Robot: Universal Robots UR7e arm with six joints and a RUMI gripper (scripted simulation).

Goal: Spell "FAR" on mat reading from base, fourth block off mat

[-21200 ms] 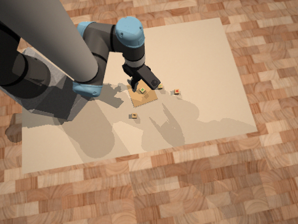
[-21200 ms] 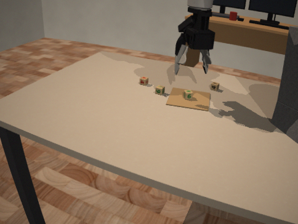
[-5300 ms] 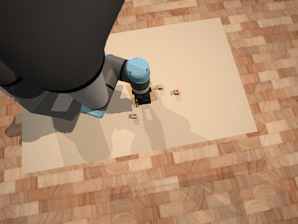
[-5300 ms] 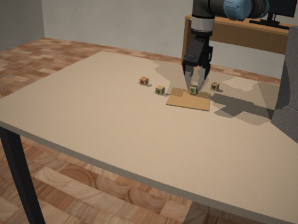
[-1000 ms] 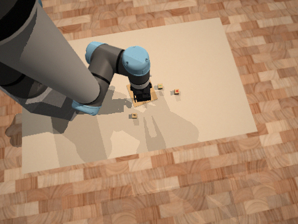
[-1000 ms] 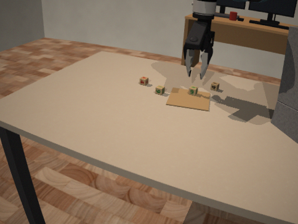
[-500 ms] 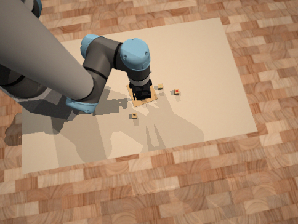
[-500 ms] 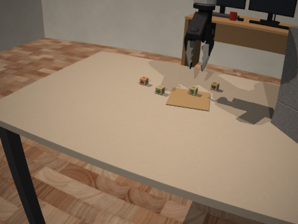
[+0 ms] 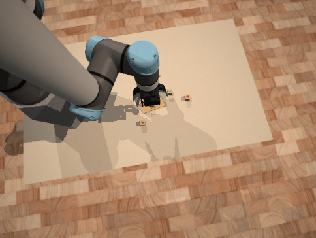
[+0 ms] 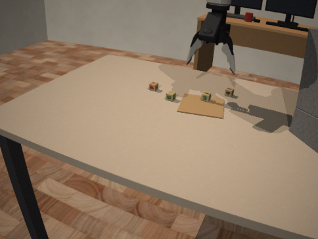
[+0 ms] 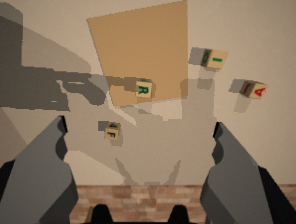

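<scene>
R block (image 11: 143, 89) on the mat (image 11: 145, 45), tool (image 10: 210, 60) high above, pointing down, jaws wide, empty.

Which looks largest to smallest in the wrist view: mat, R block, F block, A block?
1. Mat.
2. R block and A block look alike.
3. F block, slightly smaller, though distance from the camera may explain that.

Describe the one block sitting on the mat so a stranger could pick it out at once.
Find the tan mat on the beige table, below the open gripper. The R block stands at the mat's edge, the only block on it; the other three rest on the table.
</scene>
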